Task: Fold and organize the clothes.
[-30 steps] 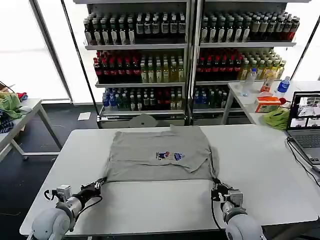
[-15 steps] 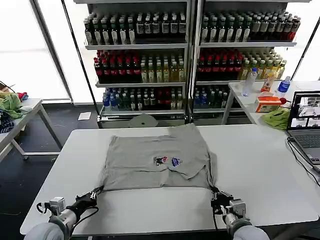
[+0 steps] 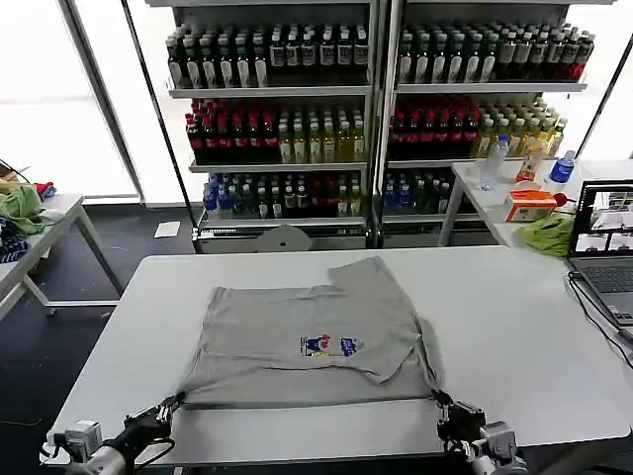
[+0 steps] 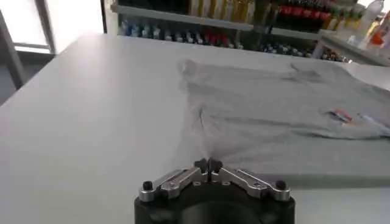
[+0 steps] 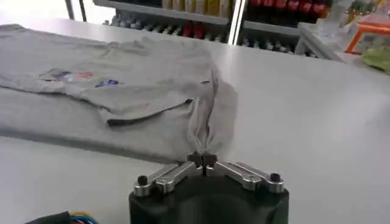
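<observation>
The shirt (image 3: 309, 338) has slid closer to the robot since a moment ago, and both arms have pulled back toward the near edge of the white table (image 3: 514, 336). The left gripper (image 3: 164, 408) is pinched tight on the near left corner of the grey shirt. The right gripper (image 3: 443, 404) is pinched tight on the near right corner. The shirt lies mostly flat in the middle of the table, with one flap folded over near its little colored print (image 3: 331, 345). Shelves of bottles (image 3: 287, 109) stand behind the table.
</observation>
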